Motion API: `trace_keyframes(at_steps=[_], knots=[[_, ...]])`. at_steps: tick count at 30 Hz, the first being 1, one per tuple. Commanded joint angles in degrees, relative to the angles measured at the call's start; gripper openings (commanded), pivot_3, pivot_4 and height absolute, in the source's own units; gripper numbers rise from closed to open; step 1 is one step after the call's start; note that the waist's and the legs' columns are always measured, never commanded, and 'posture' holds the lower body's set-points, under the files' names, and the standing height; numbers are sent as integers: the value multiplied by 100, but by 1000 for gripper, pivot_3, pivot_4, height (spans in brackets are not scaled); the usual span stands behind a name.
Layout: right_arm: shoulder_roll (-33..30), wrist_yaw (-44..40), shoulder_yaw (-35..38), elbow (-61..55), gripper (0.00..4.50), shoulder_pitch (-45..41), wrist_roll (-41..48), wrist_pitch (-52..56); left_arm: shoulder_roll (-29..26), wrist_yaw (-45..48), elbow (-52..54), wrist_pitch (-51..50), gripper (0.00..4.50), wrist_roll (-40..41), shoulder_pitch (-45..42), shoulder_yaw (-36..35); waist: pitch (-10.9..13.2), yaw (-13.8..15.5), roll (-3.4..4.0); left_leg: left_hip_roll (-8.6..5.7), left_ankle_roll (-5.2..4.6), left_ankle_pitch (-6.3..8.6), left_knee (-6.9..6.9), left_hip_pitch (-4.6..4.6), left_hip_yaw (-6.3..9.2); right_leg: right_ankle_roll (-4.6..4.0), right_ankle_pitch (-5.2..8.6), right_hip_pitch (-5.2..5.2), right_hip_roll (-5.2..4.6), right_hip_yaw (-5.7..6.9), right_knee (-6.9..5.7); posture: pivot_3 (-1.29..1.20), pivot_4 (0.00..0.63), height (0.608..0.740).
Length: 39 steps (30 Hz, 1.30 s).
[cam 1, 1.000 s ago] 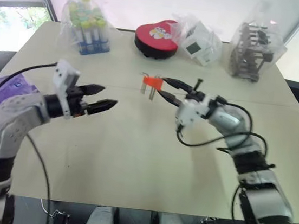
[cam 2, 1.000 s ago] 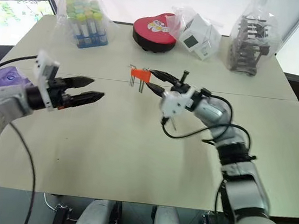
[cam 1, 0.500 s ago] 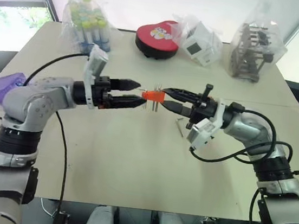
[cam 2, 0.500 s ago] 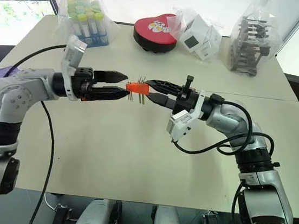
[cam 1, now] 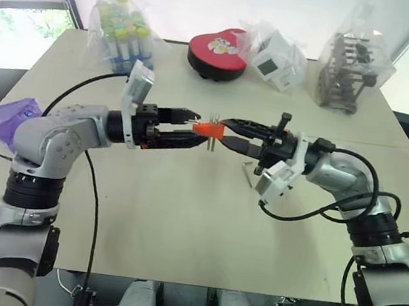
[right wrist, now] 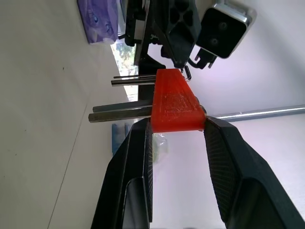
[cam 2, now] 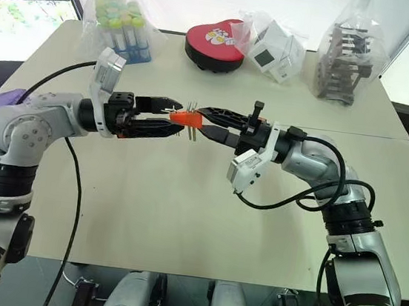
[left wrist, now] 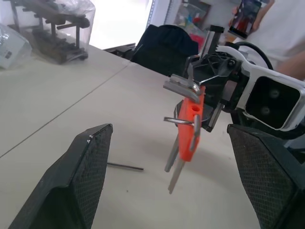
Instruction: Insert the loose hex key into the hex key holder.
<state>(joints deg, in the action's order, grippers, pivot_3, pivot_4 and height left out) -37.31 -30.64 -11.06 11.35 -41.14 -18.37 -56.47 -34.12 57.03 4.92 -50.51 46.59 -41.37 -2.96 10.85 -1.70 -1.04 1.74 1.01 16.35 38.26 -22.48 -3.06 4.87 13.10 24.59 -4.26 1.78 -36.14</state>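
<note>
Above the beige table (cam 1: 181,217) | right gripper (cam 1: 224,129) pinches small orange-red plastic hex key holder (cam 1: 209,129), clear of the surface | left gripper (cam 1: 193,125) spread, fingertips flanking holder | thin dark grey L-shaped loose hex key (cam 1: 246,173) lies on table beneath right gripper

No legible text on anything.

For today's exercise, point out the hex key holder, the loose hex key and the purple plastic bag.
hex key holder (cam 1: 209,129), left eye view, on its orange block.
loose hex key (left wrist: 125,166), left wrist view, on its straight shaft.
purple plastic bag (cam 1: 11,116), left eye view, on its crumpled middle.
</note>
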Motion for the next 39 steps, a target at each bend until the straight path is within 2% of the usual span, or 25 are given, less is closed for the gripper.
trace_keyframes(at_steps=[1,2,8,21,22,24,26,29,31,33,34,37,39], knots=[[-96,21,85,-305,988,-52,166,51,99,26,-16,180,3464,-70,-209,-2,0,25,0,0,0,0,1,0,0,0,0,0,0,0,0,0,150,740],[-115,11,88,-340,988,-28,178,67,155,29,-56,201,3128,-87,-229,13,0,50,0,0,0,0,1,0,-1,0,0,0,0,0,0,0,150,740],[-186,-6,80,-500,988,1,208,227,432,61,-284,348,28,-232,-297,145,0,105,-1,-1,-1,0,7,-1,-1,0,0,-5,2,0,2,0,150,740],[-225,-57,69,-458,988,-20,248,389,441,-43,-190,464,28,-414,-258,81,0,92,-1,3,-1,0,7,0,2,0,0,-5,11,-1,0,0,150,740],[-222,-65,64,-451,2017,-23,255,414,427,-53,-152,477,0,-432,-241,76,0,92,-1,3,-1,0,7,0,2,0,0,-5,10,-1,0,0,150,740],[-219,-77,59,-439,2817,-24,262,464,392,-73,-76,532,0,-500,-194,89,0,89,0,3,-1,0,7,0,3,0,0,-5,11,-1,0,0,150,740],[-250,-134,38,-412,3846,-2,281,528,335,-95,9,625,0,-622,-129,128,0,89,-1,4,-1,0,7,0,3,0,0,-5,11,-1,0,0,150,740],[-242,-326,58,-415,3846,106,573,987,263,-157,105,771,0,-794,-37,151,0,91,-1,4,-1,0,7,0,2,0,0,-5,11,-1,0,0,150,740],[-162,-588,137,-542,3846,261,1012,2023,214,-200,183,927,0,-947,47,167,0,95,-1,4,-1,0,8,0,2,-1,0,-5,11,-1,0,0,150,740],[38,-821,328,-1076,3846,613,1893,4861,233,-424,274,1100,0,-1126,149,107,0,110,-1,5,-1,0,8,0,3,-1,0,-6,10,-1,0,0,150,740],[97,-869,396,-1315,3846,716,2138,5802,245,-498,301,1145,0,-1170,180,85,0,119,-1,9,-1,0,12,0,5,-1,0,-10,11,0,-2,0,150,740],[274,-750,526,-1996,3846,831,2634,8258,264,-704,393,1292,0,-1298,281,48,0,124,0,9,-2,0,15,-1,6,-2,-1,-11,9,0,-4,0,150,740],[469,-511,573,-2251,3846,850,2774,9362,273,-818,443,1353,0,-1337,339,17,0,112,0,9,-3,1,15,-1,7,-2,-1,-10,9,0,-4,0,150,740]])
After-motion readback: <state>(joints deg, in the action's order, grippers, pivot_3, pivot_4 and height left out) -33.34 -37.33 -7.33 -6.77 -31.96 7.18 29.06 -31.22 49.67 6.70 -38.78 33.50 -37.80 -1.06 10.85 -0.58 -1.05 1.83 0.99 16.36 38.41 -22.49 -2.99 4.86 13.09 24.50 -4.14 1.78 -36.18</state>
